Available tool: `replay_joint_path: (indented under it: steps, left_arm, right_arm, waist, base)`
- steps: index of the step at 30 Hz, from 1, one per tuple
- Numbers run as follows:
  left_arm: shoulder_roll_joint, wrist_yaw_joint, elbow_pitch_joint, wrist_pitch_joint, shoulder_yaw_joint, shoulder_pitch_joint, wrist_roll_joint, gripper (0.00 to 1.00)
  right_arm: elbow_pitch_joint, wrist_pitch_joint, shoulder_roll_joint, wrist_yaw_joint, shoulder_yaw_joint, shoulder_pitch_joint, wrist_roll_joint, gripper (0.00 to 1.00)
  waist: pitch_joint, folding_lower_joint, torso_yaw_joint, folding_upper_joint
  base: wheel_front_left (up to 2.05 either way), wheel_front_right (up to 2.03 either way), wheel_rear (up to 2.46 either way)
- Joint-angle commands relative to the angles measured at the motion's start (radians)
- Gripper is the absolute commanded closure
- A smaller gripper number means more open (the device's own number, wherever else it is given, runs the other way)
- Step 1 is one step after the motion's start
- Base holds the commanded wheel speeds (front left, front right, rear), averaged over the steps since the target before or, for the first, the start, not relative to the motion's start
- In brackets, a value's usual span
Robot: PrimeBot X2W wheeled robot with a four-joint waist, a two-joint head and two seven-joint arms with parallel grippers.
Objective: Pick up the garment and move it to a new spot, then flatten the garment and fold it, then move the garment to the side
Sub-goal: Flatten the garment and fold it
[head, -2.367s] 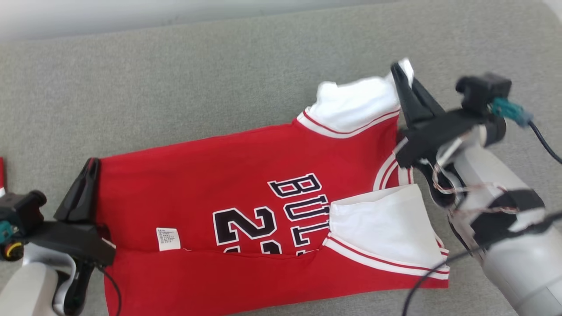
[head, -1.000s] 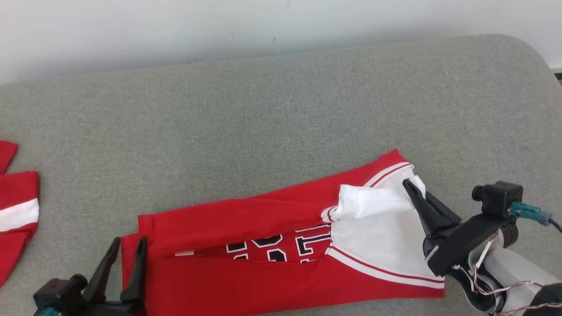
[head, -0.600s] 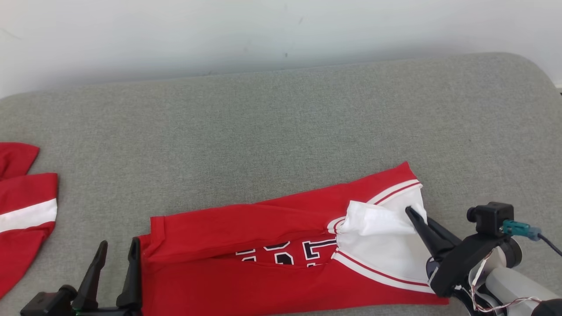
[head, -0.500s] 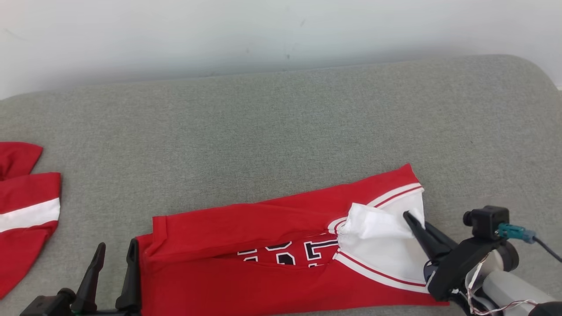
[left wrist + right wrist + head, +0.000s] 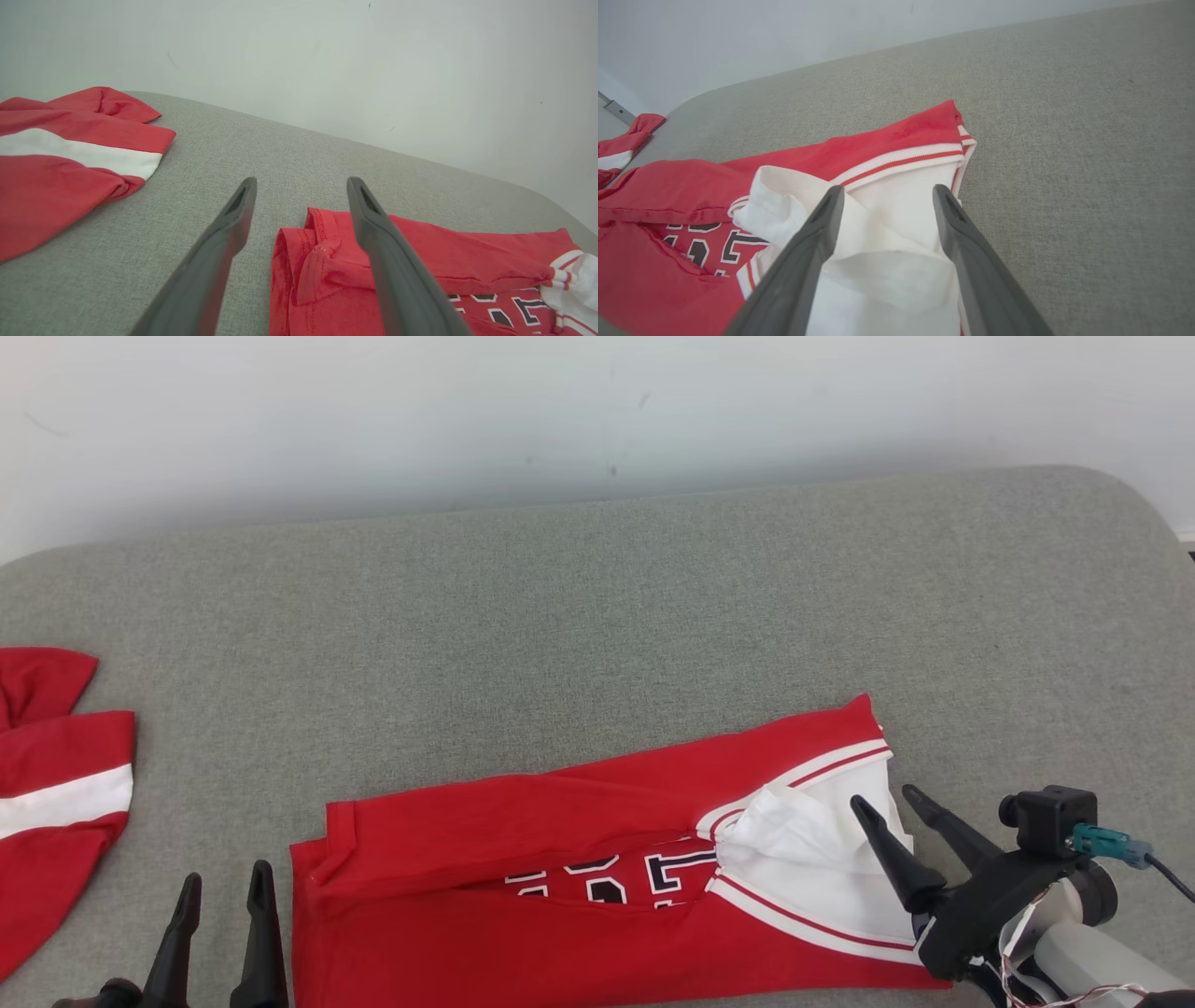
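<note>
The right tool (image 5: 881, 795) has just sprung open off the white sleeve (image 5: 812, 863) of the jersey (image 5: 523, 812); the left tool (image 5: 227, 872) gapes empty too. That fold seems laid down.

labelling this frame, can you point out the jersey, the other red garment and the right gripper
jersey (image 5: 523, 803), head view, on its red folded-over upper flap
other red garment (image 5: 65, 747), head view, on the red band above its white stripe
right gripper (image 5: 881, 795), head view, midway between its two spread fingertips
</note>
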Motion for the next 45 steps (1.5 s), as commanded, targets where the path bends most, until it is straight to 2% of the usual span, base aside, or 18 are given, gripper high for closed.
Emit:
replay_joint_path:
  steps: [1,6,14,24,33,34,35,36,37,45]
  left_arm:
    - [-0.011,-0.009,-0.003,-0.008,0.017,0.016,0.013,0.00]
    - [-0.028,-0.015,-0.012,-0.006,0.044,0.027,0.059,0.00]
    - [-0.055,-0.008,-0.029,-0.006,0.100,0.046,0.152,0.00]
    - [-0.095,-0.042,-0.027,-0.006,0.163,0.053,0.177,0.00]
    - [-0.120,-0.066,-0.013,-0.006,0.195,0.043,0.198,0.00]
    - [-0.122,-0.070,-0.012,-0.006,0.199,0.041,0.200,0.00]
    - [-0.124,-0.069,-0.011,-0.006,0.202,0.039,0.202,0.00]
    - [-0.126,-0.073,-0.010,-0.006,0.206,0.038,0.203,0.00]
    - [-0.127,-0.076,-0.010,-0.006,0.209,0.037,0.204,0.00]
    - [-0.138,-0.085,-0.006,-0.006,0.233,0.030,0.215,0.00]
  right_arm:
    - [-0.009,-0.011,-0.002,-0.001,-0.021,0.013,-0.015,0.00]
    - [0.012,-0.016,-0.001,-0.001,-0.072,0.024,-0.055,0.00]
    - [0.119,-0.012,0.059,-0.001,-0.163,0.039,-0.129,0.00]
    - [0.242,0.053,0.146,-0.001,-0.221,0.024,-0.202,0.00]
    - [0.281,0.155,0.192,-0.001,-0.225,0.035,-0.192,0.00]
    - [0.284,0.165,0.193,-0.001,-0.226,0.036,-0.189,0.33]
    - [0.284,0.171,0.194,-0.001,-0.225,0.036,-0.191,0.53]
    - [0.281,0.172,0.195,0.000,-0.225,0.035,-0.193,0.86]
    - [0.279,0.172,0.196,0.000,-0.226,0.035,-0.194,1.00]
    - [0.260,0.130,0.171,-0.001,-0.253,-0.003,-0.222,1.00]
  waist:
    - [-0.004,0.0000,0.000,0.0000]
    - [-0.011,0.0000,0.000,0.0000]
    - [-0.023,0.0000,0.010,0.0000]
    - [-0.021,0.0000,0.029,0.0000]
    - [-0.009,0.0000,0.043,0.0000]
    - [-0.008,0.0000,0.044,0.0000]
    - [-0.007,0.0000,0.045,0.0000]
    - [-0.006,0.0000,0.045,0.0000]
    - [-0.005,0.0000,0.045,0.0000]
    - [0.003,0.0000,0.036,0.0000]
  base:
    - [0.00,0.00,0.00]
    - [0.00,0.00,0.00]
    - [0.00,0.00,0.00]
    - [0.00,0.00,0.00]
    - [0.00,0.00,0.00]
    - [0.00,0.00,0.00]
    - [0.00,0.00,0.00]
    - [0.00,0.00,0.00]
    - [0.00,0.00,0.00]
    - [0.00,0.00,0.00]
